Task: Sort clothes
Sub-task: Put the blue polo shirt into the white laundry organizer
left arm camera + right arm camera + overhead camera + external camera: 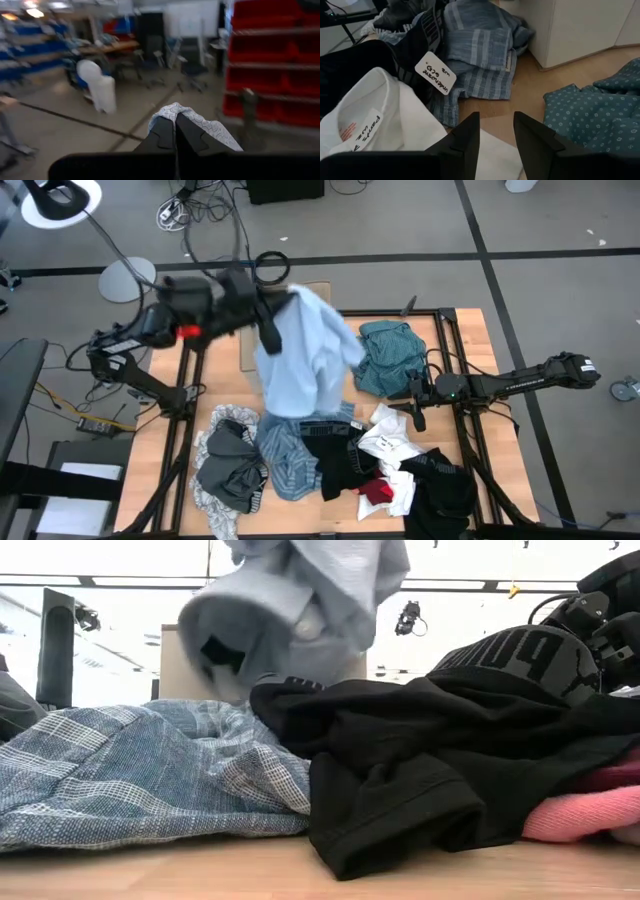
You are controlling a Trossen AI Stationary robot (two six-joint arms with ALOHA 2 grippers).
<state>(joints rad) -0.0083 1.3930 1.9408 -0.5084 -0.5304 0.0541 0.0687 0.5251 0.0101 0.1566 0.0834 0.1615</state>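
Observation:
A light blue shirt hangs from my left gripper, which is raised over the table's far left and shut on it. In the low view the shirt dangles behind the pile. A teal dotted piece lies at the far right. Along the near side lie a grey piece, a blue-striped piece, black pieces, a white piece and a red one. My right gripper is open, low over the white piece's edge, holding nothing. My left gripper pinches a bunched fold of the shirt between its two shut fingers, which point about level. The cloth drapes over the fingertips, and the shirt hangs slack below them. Whether its lower end touches the pile I cannot tell.
A tan cardboard box stands at the table's far edge behind the hanging shirt. Dark frame rails run along both sides of the wooden table. Paper tags lie on the piled garments.

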